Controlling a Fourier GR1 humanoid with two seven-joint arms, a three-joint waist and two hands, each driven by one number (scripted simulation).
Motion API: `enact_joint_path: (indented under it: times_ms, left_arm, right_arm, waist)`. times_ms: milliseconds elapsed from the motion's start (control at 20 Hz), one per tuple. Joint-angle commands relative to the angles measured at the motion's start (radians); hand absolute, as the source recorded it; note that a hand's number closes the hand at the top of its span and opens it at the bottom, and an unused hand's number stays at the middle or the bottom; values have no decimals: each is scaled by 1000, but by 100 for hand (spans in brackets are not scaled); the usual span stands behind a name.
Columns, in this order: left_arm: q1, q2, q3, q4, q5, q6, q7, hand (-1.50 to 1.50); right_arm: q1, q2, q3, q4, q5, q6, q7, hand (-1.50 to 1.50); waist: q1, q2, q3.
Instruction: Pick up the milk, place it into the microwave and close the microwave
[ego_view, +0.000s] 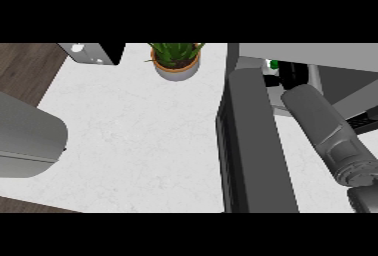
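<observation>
the right forearm (325, 132) reaches into the microwave (295, 70), so its hand is hidden. only a small scrap of the milk (273, 65) shows. the left forearm (26, 135) is out of view.

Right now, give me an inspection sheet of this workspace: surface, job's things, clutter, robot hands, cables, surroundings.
Surface: white marbled counter.
Job's things: microwave at the right, its door open; milk, white with some green above it, partly visible inside the opening.
Clutter: potted plant at the back; white and black appliance at the back left; grey appliance at the left edge.
Robot hands: right robot hand is inside the microwave beside the milk, grip hidden; left robot hand not in view.
Cables: nothing seen.
Surroundings: wood floor beyond the counter's left side.
</observation>
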Motion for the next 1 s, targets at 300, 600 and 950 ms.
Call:
enact_joint_path:
  times_ms: [300,600,950]
  left_arm:
    - [-15,-2,-94,21,-6,-79,-5,-150]
    - [-36,-32,-131,25,-30,-69,-9,-150]
    - [-52,-50,-202,27,-68,-80,13,150]
  right_arm:
    - [7,33,-92,-29,-98,237,-103,-150]
    - [54,22,-150,-29,-160,417,-183,-150]
    - [133,47,-218,-16,-232,556,-235,-150]
  waist:
    - [-30,-14,0]
    - [-58,-26,-1]
    - [-83,-41,-3]
